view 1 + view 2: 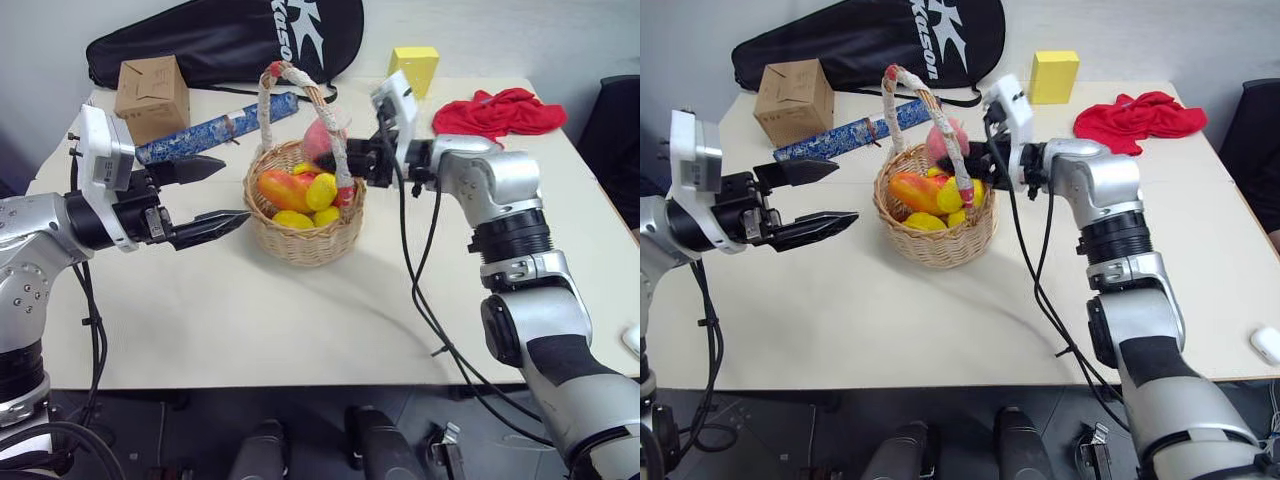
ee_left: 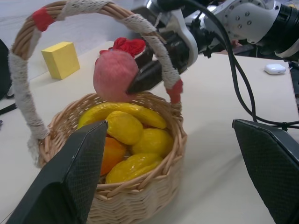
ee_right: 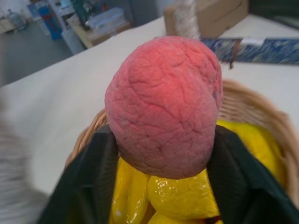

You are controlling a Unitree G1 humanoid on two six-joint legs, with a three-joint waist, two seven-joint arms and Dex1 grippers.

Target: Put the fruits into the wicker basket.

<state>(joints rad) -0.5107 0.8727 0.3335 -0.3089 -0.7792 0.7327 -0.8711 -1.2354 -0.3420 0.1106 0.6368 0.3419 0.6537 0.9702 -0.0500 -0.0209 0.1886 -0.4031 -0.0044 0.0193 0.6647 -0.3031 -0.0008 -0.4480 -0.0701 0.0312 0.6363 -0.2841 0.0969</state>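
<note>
Holding: right gripper (image 3: 161,182) is pinching the pink round wrinkled peach (image 3: 163,112) above the round tan wicker basket (image 1: 300,240)
Waiting: left gripper (image 1: 215,195) is hanging spread beside the basket

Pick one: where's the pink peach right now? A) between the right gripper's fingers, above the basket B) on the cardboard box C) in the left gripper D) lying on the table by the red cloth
A: the pink peach sits clamped in the right gripper, just over the wicker basket rim.
</note>
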